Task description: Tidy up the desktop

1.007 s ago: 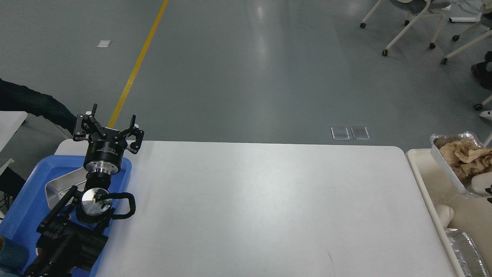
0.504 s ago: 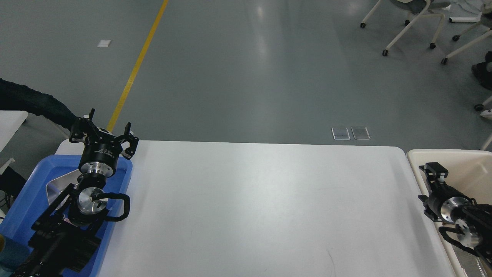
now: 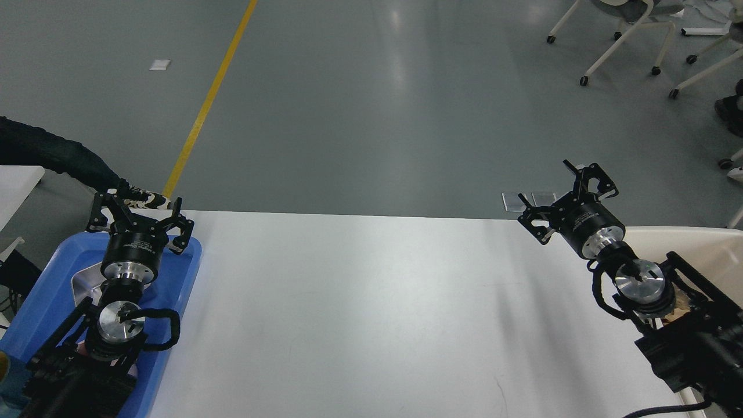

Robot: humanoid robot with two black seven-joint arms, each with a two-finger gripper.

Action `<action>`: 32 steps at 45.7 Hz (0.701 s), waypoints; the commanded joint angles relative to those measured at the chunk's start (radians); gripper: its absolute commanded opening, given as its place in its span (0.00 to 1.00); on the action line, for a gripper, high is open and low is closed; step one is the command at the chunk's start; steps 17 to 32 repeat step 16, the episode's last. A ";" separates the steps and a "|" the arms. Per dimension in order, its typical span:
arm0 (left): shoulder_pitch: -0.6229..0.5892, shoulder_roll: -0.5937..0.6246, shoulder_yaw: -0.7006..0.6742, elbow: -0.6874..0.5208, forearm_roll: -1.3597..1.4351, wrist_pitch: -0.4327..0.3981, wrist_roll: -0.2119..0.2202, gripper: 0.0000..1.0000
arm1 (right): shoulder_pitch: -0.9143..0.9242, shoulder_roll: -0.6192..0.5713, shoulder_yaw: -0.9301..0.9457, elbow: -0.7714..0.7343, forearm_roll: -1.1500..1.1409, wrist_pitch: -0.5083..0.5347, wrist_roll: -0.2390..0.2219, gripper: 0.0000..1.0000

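Observation:
The desktop [image 3: 377,302] is a wide white tabletop that fills the lower half of the head view, and its surface is bare. My left gripper [image 3: 136,210] hangs over the far end of the blue tray [image 3: 183,273] at the table's left end. Its fingers are spread open and hold nothing. Above the table's right end, by the cream bin [image 3: 705,244], my right gripper [image 3: 562,188] is raised. It too is open and holds nothing.
A shiny metal dish [image 3: 80,283] lies in the blue tray, partly hidden by my left arm. A person's dark-sleeved arm [image 3: 52,157] reaches in from the left, its hand close behind my left gripper. Wheeled chairs [image 3: 624,35] stand on the grey floor at the far right.
My right arm has come in from the right edge and risen above the table's right end, open. The foil container seen over the bin is now mostly hidden behind my right arm. My left gripper has drifted left.

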 commanded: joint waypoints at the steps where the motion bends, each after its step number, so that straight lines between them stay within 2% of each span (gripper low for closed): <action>1: 0.071 -0.004 -0.019 -0.135 0.000 0.012 0.001 0.97 | -0.156 0.019 0.170 0.127 0.003 0.051 0.002 1.00; 9: 0.179 -0.003 -0.039 -0.306 0.000 0.042 0.001 0.97 | -0.371 0.033 0.302 0.327 -0.001 0.208 0.028 1.00; 11: 0.202 -0.004 -0.045 -0.329 0.000 0.042 0.001 0.97 | -0.408 0.033 0.316 0.341 -0.001 0.223 0.047 1.00; 16: 0.251 -0.004 -0.075 -0.371 0.000 0.033 0.001 0.97 | -0.482 0.034 0.327 0.337 -0.001 0.249 0.130 1.00; 32: 0.251 -0.004 -0.075 -0.371 0.000 0.033 0.001 0.97 | -0.482 0.034 0.327 0.337 -0.001 0.249 0.130 1.00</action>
